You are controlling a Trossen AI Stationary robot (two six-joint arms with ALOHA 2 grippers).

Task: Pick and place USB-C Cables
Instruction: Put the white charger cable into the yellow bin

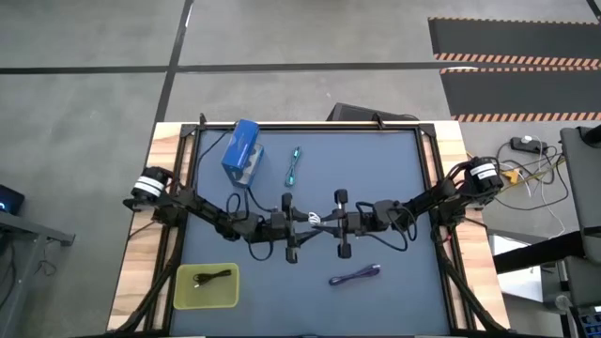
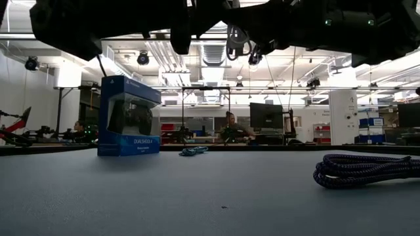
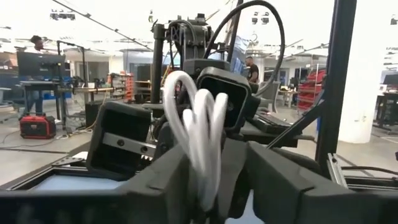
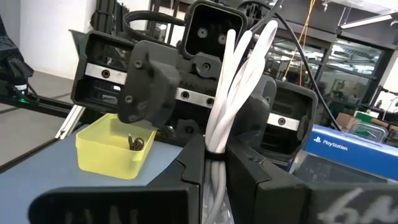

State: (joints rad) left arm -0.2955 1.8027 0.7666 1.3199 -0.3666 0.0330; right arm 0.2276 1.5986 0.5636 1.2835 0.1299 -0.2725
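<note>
My two grippers meet above the table's middle. A white cable bundle (image 1: 317, 220) hangs between them, with my right gripper (image 4: 214, 168) shut on it. My left gripper (image 3: 208, 180) faces it from the left. Its fingers stand close on either side of the bundle's looped end (image 3: 199, 130); I cannot tell whether they touch. A teal cable (image 1: 293, 167) lies on the mat at the far middle. A purple cable (image 1: 355, 275) lies near the front. A black cable (image 1: 214, 277) lies in the yellow tray (image 1: 188, 293). My right gripper pinches the white cable's tied end (image 4: 216, 155) between its two fingers. The fingers come about level from the table's right. The bundle is lifted clear of the table, and its loops (image 4: 239, 74) stick out past the fingertips, slanting up toward my left gripper.
A blue box with a clear window (image 1: 242, 150) stands at the far left of the mat. The yellow tray sits at the front left corner. A dark frame (image 1: 310, 126) borders the table. People sit in the room beyond.
</note>
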